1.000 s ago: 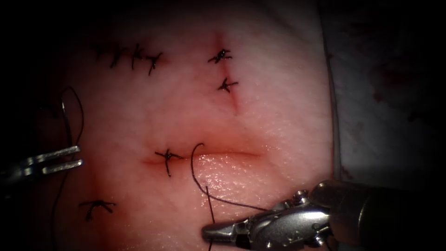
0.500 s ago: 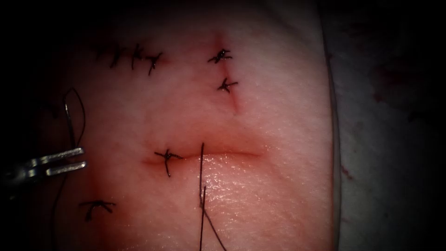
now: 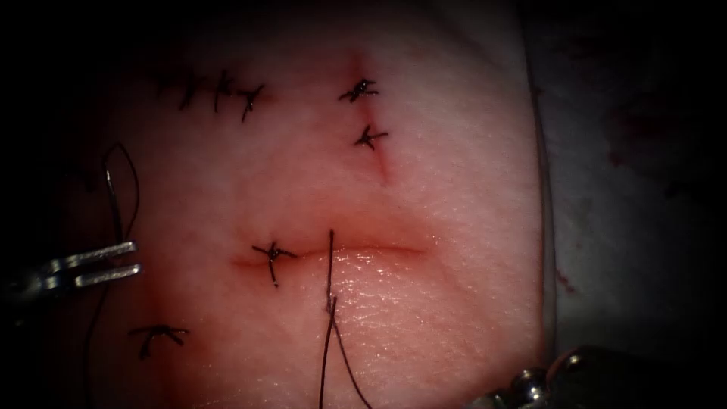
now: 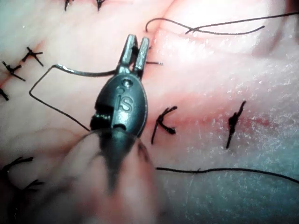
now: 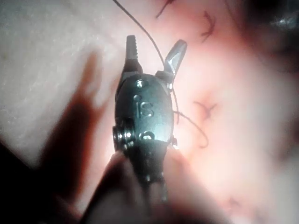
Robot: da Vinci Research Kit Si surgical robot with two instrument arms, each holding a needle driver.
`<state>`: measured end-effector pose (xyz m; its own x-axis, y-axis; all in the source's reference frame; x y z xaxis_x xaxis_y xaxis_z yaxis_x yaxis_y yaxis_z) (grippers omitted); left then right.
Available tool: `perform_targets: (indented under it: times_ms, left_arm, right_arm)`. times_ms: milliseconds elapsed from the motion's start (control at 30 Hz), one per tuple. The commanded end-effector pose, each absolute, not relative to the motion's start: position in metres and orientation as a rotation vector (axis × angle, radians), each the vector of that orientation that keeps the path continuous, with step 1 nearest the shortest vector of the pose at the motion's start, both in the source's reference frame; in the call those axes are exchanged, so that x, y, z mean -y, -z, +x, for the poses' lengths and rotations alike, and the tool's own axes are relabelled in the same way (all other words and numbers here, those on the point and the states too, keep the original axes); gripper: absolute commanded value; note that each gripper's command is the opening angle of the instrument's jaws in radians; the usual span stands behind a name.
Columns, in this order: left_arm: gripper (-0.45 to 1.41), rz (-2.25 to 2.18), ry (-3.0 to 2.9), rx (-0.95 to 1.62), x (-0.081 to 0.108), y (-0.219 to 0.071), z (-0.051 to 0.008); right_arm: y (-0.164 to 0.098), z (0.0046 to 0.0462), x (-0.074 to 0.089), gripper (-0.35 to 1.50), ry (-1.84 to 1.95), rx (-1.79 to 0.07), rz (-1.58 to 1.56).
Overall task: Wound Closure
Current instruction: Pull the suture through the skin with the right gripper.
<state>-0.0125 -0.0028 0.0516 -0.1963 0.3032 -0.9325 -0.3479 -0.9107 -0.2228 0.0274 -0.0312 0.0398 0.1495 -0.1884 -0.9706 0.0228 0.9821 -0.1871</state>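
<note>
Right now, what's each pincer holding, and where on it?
Left pincer grips the needle near one end; the needle is not in the tissue. Right pincer is open, holding nothing.

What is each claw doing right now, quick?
Left claw: closed on the needle, near one end of its curve, above the meat.
Right claw: open, holding nothing; thread runs between its jaws.

The right tool [image 3: 530,390] is cut off by the endoscope view's bottom edge, its jaws out of frame there. Both thread [image 3: 327,356] strands run off that same edge. The left tool's [image 3: 102,263] shaft fades into shadow beyond the tissue's [image 3: 454,189] left edge.
</note>
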Motion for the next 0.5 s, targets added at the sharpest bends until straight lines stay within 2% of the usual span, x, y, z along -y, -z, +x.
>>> perform_targets:
  times_ms: [33,467,500]
  left_arm:
    - [-0.45,-1.664,-2.149,-0.053,0.003,-0.052,-0.013]
    - [-0.45,-1.666,-2.148,-0.051,0.003,-0.052,-0.013]
    - [-0.45,-1.663,-2.149,-0.053,0.003,-0.052,-0.013]
  right_arm:
    - [-0.042,0.0277,0.03,1.46,0.153,-1.402,-0.158]
    - [-0.052,0.0284,0.027,1.45,0.122,-1.35,-0.207]
    - [-0.053,0.0289,0.027,1.4,0.106,-1.347,-0.201]
